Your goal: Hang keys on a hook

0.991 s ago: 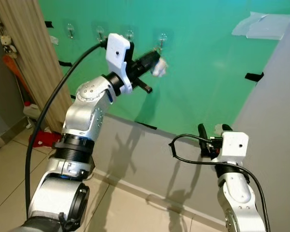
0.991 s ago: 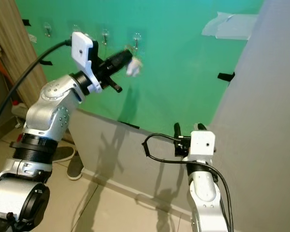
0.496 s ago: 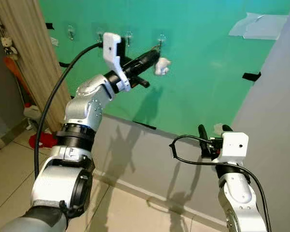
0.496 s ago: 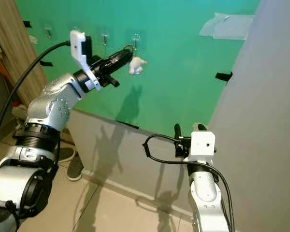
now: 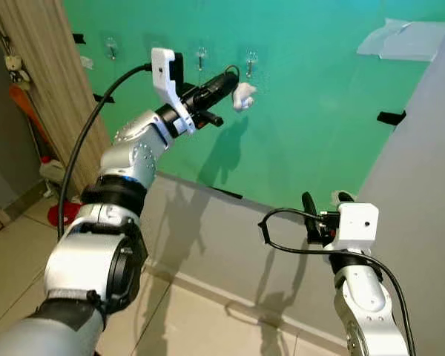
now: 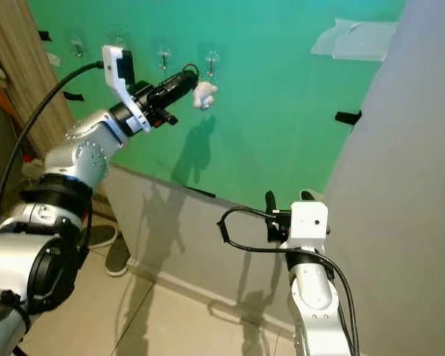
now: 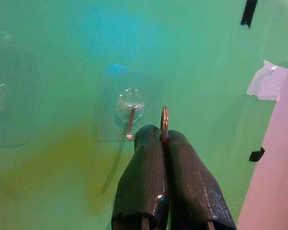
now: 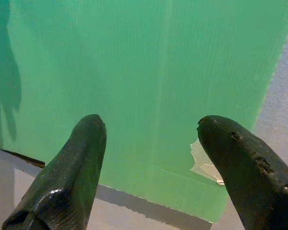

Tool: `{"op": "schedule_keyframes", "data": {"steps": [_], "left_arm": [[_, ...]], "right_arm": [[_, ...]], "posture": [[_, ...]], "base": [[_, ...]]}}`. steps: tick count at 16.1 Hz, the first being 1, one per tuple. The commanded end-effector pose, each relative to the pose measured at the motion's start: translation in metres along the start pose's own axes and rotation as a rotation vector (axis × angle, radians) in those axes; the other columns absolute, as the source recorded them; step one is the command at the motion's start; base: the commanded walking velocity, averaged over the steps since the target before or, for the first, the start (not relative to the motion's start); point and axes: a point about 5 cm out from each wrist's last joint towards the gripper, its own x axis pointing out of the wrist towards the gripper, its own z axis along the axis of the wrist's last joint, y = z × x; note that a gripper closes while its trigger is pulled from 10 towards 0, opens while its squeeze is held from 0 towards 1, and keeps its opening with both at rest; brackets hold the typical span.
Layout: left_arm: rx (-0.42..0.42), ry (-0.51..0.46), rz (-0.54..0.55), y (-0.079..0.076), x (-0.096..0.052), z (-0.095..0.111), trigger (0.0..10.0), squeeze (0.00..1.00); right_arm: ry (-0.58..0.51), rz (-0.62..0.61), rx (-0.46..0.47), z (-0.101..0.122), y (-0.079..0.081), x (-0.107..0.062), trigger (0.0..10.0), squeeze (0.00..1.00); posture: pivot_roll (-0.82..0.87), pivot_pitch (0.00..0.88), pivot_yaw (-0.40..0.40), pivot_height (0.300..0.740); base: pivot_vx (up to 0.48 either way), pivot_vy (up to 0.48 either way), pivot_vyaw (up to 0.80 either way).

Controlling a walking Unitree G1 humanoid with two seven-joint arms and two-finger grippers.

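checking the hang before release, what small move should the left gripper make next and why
Probably nudge the left gripper sideways toward the hook, then lower. Its fingers are shut on the key ring, which stands upright beside the hook in the left wrist view, apart from it and not yet over its tip. The white charm dangles below the fingertips. The right gripper waits open, low by the wall.

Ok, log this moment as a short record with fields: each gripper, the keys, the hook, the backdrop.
left gripper: raised to the green board, jaws shut on the key ring
keys: ring pinched at the fingertips, white charm hanging below
hook: clear stick-on, beside the ring, ring not yet over it
right gripper: low, jaws open, holding nothing
backdrop: green board taped to a grey wall
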Motion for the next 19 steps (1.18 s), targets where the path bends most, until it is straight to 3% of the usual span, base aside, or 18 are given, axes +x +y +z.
{"op": "schedule_keyframes", "data": {"steps": [1,11,19], "left_arm": [[0.031,0.009,-0.018,-0.001,0.004,0.005,10.0,0.00],[0.049,0.050,-0.045,-0.006,0.020,0.002,10.0,0.00],[-0.048,-0.021,0.005,-0.001,0.020,0.009,10.0,0.00]], "right_arm": [[0.005,-0.006,0.004,0.000,-0.001,-0.001,10.0,0.00],[0.014,-0.015,0.002,-0.002,-0.001,-0.007,10.0,0.00],[0.026,-0.022,0.002,-0.005,-0.003,-0.009,10.0,0.00]], "posture": [[-0.19,0.000,0.053,0.740],[-0.22,0.000,0.073,0.740],[-0.23,0.000,0.078,0.740]], "base": [[0.000,0.000,0.00],[0.000,0.000,0.00],[0.000,0.000,0.00]]}}
